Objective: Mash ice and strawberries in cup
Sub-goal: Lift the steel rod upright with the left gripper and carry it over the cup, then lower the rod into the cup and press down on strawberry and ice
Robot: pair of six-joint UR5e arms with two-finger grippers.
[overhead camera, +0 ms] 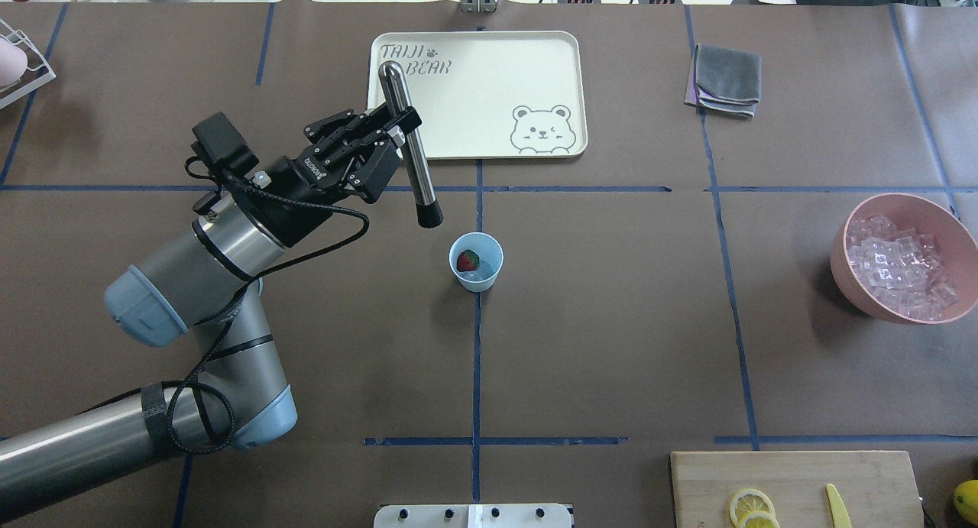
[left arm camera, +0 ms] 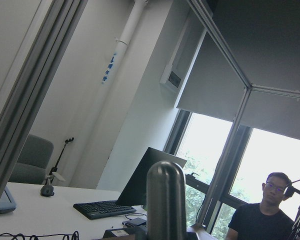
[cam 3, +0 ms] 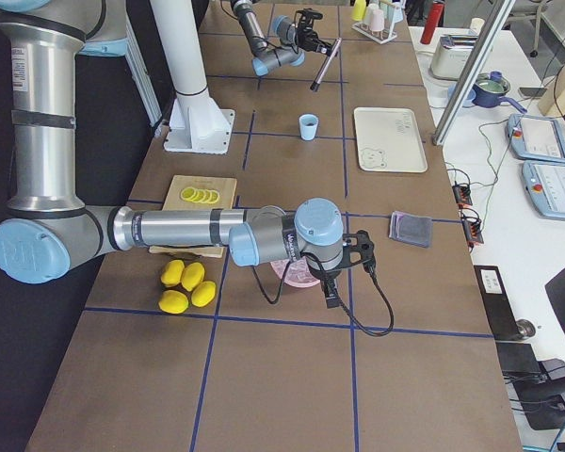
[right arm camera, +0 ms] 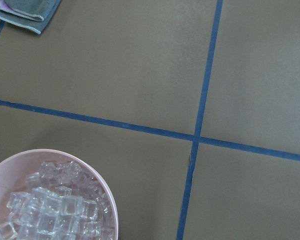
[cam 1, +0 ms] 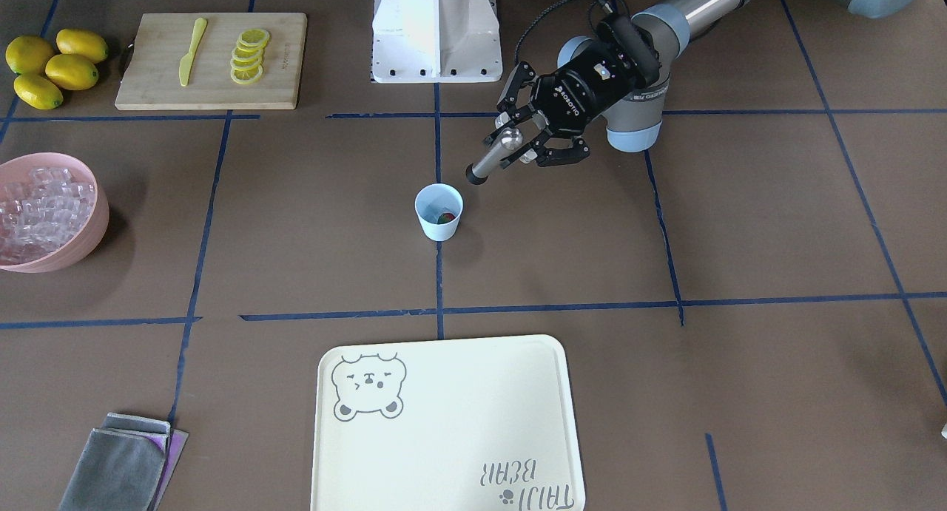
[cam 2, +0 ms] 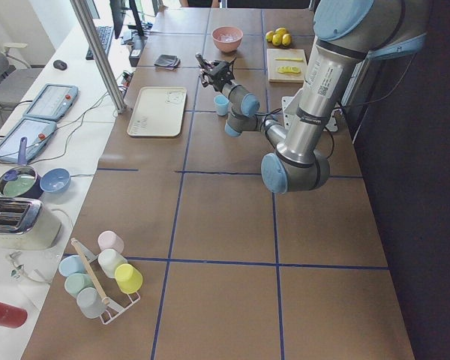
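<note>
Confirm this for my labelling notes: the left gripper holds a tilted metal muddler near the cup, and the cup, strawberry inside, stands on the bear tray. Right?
One slip: the overhead view shows the cup standing on the table, apart from the bear tray. The left gripper does hold the tilted muddler near it, and the strawberry is inside.

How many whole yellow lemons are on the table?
4 lemons, bunched together beside the cutting board: one, a second, a third and a fourth. The lemon slices on the board are not counted. None looks hidden.
</note>
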